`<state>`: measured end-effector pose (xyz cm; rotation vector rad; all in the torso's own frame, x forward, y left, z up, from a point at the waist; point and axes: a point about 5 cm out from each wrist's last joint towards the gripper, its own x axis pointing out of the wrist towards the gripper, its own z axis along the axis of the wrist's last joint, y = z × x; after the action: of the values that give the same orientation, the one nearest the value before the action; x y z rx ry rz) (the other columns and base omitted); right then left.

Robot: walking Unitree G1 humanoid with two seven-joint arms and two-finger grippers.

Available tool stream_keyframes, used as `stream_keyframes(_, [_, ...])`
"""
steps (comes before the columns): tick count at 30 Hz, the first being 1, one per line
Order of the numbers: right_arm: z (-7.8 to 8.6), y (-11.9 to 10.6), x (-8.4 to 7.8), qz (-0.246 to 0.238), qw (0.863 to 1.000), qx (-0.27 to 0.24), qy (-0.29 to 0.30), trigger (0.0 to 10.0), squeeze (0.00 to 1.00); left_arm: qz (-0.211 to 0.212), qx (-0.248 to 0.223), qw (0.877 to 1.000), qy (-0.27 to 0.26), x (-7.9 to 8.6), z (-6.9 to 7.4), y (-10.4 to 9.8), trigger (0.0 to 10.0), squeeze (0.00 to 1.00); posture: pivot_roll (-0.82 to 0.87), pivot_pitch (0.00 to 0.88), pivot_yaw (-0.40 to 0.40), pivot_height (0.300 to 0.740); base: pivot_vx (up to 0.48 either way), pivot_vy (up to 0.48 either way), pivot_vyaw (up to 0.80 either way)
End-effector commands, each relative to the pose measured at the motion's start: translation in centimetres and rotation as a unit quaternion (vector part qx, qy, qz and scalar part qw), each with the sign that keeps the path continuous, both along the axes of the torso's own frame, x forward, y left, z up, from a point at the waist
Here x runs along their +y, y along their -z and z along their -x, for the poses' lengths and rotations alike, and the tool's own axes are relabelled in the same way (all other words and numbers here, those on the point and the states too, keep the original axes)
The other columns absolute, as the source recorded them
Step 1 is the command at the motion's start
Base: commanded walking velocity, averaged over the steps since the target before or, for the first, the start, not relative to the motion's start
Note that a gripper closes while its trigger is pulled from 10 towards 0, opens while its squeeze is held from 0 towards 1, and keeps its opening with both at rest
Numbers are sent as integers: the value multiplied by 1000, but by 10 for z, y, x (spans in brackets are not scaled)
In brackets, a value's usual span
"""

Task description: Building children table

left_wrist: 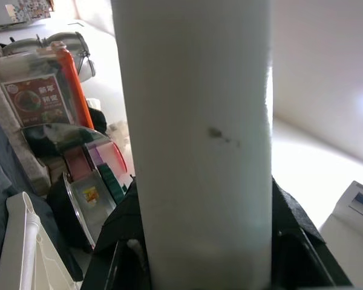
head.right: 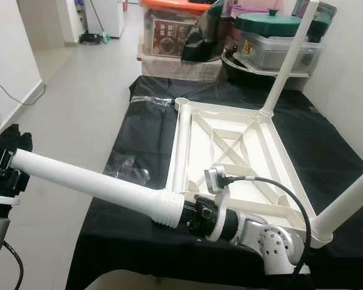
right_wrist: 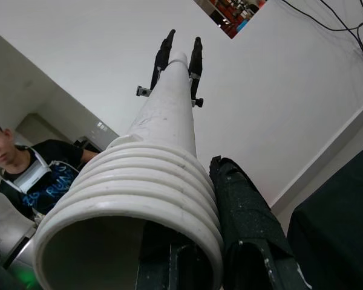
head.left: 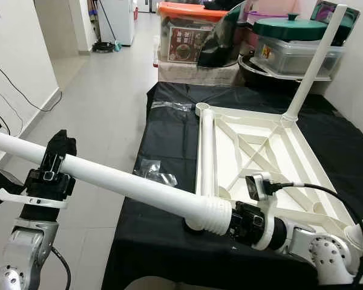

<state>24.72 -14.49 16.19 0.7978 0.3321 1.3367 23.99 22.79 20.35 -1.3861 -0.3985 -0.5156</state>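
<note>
Two grippers clamp one long white plastic table leg (head.left: 127, 184), left gripper (head.left: 53, 166) mid-shaft, right gripper (head.left: 245, 222) at its ribbed end, nearer the upturned white tabletop's (head.left: 272, 151) near-left corner socket

A: The table leg (head.left: 127, 184) looks like smooth matt white plastic, ridged at its threaded end.
B: Same plastic for the tabletop (head.left: 263, 151). The sheet (head.left: 169, 133) beneath is thin, black, faintly glossy. Silver arms look metallic.
</note>
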Motion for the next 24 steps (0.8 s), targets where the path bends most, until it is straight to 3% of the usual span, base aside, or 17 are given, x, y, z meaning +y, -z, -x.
stream_keyframes(1, [0,-7,1,-34,999,-14,-4,0,0,12,11,1000,-19,7,-2,2,0,0,65,40,-79,740,0,0,0])
stream_keyframes(2, [0,-7,1,-34,999,-14,-4,0,0,12,11,1000,-19,7,-2,2,0,0,65,40,-79,740,0,0,0])
stream_keyframes(3, [-3,-7,2,-33,999,-20,10,10000,0,5,14,1000,-23,8,-4,1,0,0,67,40,-79,740,0,0,0])
stream_keyframes(5, [-3,-7,2,-33,999,-20,10,10000,0,5,14,1000,-23,8,-4,1,0,0,67,40,-79,740,0,0,0])
stream_keyframes(6, [-7,-6,3,-33,999,-15,25,10000,1000,2,11,1000,-22,8,-5,-1,10000,0,69,38,-80,740,0,0,0])
stream_keyframes(12, [-8,1,-4,-4,999,-22,33,10000,1000,-13,0,1000,-27,13,-8,-11,10000,0,71,37,-83,740,0,0,0])
stream_keyframes(13, [-7,3,-8,6,999,-25,31,10000,796,-17,-1,999,-30,14,-8,-13,10000,0,71,37,-83,740,0,0,0])
stream_keyframes(14, [-7,6,-12,18,999,-24,34,10000,0,-18,0,999,-34,18,-9,-15,10000,0,69,37,-83,740,0,0,0])
stream_keyframes(20, [-22,22,-40,97,989,-28,107,10000,0,-33,-12,997,-63,39,-13,-29,10000,0,69,36,-83,740,0,0,0])
stream_keyframes(22, [-22,22,-40,97,989,-28,107,10000,0,-33,-12,997,-63,39,-13,-29,10000,0,69,36,-83,740,0,0,0])
stream_keyframes(24, [-29,18,-50,88,987,-31,132,10000,0,-41,-18,997,-67,42,-14,-35,10000,0,74,35,-86,740,0,0,0])
